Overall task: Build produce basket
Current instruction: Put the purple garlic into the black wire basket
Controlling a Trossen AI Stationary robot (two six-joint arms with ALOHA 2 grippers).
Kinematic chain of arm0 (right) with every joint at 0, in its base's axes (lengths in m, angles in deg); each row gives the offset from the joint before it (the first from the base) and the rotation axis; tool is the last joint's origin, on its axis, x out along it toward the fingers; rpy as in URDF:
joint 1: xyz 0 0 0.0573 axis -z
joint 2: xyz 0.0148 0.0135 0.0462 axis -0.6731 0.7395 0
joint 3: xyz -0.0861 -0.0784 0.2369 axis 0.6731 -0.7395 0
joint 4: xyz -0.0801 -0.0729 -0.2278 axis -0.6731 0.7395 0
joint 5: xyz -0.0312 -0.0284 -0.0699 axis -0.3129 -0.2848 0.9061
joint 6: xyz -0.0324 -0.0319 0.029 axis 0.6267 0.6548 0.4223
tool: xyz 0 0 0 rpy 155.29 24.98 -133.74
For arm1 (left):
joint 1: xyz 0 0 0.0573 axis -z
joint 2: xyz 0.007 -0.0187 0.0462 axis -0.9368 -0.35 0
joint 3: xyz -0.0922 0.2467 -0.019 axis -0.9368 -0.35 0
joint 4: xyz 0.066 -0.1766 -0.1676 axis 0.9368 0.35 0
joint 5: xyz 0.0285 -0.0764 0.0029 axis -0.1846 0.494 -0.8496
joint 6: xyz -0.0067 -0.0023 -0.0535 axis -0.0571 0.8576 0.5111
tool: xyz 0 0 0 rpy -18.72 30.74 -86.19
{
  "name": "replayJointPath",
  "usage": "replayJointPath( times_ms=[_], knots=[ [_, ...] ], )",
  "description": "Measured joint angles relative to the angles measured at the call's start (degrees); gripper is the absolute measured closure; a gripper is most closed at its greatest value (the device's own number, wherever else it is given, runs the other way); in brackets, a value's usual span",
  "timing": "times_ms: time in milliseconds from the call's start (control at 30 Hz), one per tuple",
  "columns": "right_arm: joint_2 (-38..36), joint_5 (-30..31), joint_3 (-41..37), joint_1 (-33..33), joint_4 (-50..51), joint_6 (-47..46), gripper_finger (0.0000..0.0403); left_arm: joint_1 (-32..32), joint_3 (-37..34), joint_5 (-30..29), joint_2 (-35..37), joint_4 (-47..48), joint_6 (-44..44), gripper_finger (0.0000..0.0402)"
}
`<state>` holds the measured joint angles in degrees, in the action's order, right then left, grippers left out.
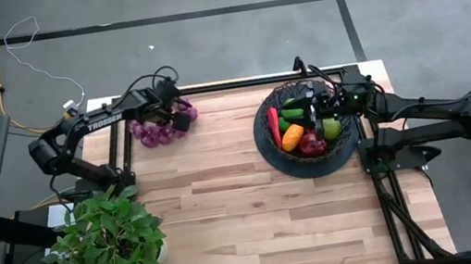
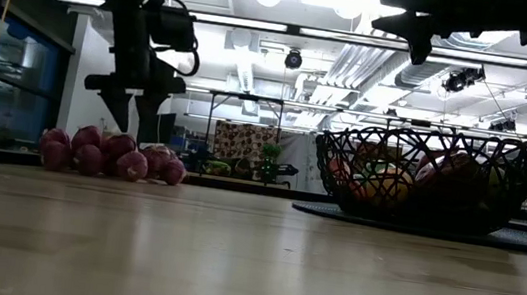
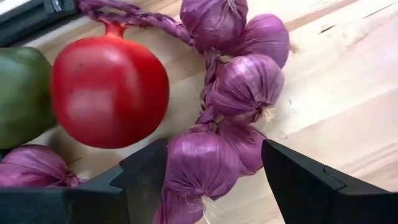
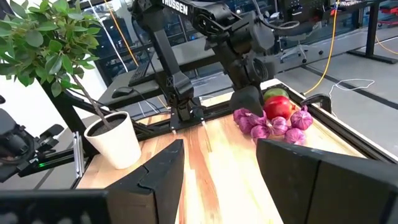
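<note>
A purple bunch of bulb-shaped pieces on a braided stem lies on the table near the far left corner, with a red pomegranate and a green fruit lying against it. My left gripper hangs open just above it, one finger on each side of a purple bulb; no touch shows. The black wire basket stands at the far right and holds a red chilli, an orange, a green fruit and a red apple. My right gripper is open and empty above the basket.
A leafy potted plant in a white pot stands at the table's near left corner. A black frame rail runs along the far edge behind the purple bunch. Bare wooden tabletop lies between bunch, basket and plant.
</note>
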<state>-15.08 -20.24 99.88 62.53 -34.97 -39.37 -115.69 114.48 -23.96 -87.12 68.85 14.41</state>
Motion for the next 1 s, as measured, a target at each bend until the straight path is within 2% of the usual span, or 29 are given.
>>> replayJointPath(
  times_ms=[467, 767, 1000],
  knots=[
    [0.0, 0.0, 0.0, 0.0, 0.0, 0.0, 0.022, 0.5, -0.2, -1.6, -2.1, 1.2, -1.0, 0.015],
    [0.0, 0.0, 0.0, 0.0, 0.0, 0.4, 0.022, 0.4, -5.1, -1.4, -2.1, -1.8, -2.1, 0.0151],
    [0.0, 0.0, 0.0, 0.0, 0.0, 0.0, 0.022, 0.4, -5.8, -0.5, -2.1, -3.6, -2.1, 0.0152]
  ],
)
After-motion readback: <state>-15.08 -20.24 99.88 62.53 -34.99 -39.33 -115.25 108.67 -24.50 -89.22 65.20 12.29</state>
